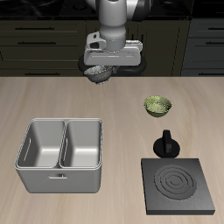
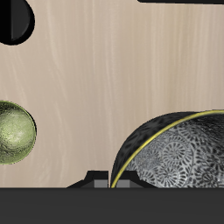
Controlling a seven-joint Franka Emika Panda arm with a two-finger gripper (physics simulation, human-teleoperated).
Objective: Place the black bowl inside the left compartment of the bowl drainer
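The black bowl point(image 1: 101, 73) hangs tilted under my gripper point(image 1: 102, 66), which is shut on its rim, above the back of the table. In the wrist view the black bowl point(image 2: 179, 150) fills much of the frame, showing its grey speckled inside and a thin yellow line along the dark rim. The grey metal bowl drainer point(image 1: 59, 180) stands near the table's front edge, well away from the gripper. Its left compartment point(image 1: 39, 150) holds nothing, and neither does the twin well beside it.
A small yellow-green bowl point(image 1: 157, 106) point(image 2: 13, 131) sits on the table beside the gripper's spot. A black stove plate point(image 1: 180, 184) with rings lies at the front edge, and a small black knobbed object point(image 1: 166, 144) stands just behind it.
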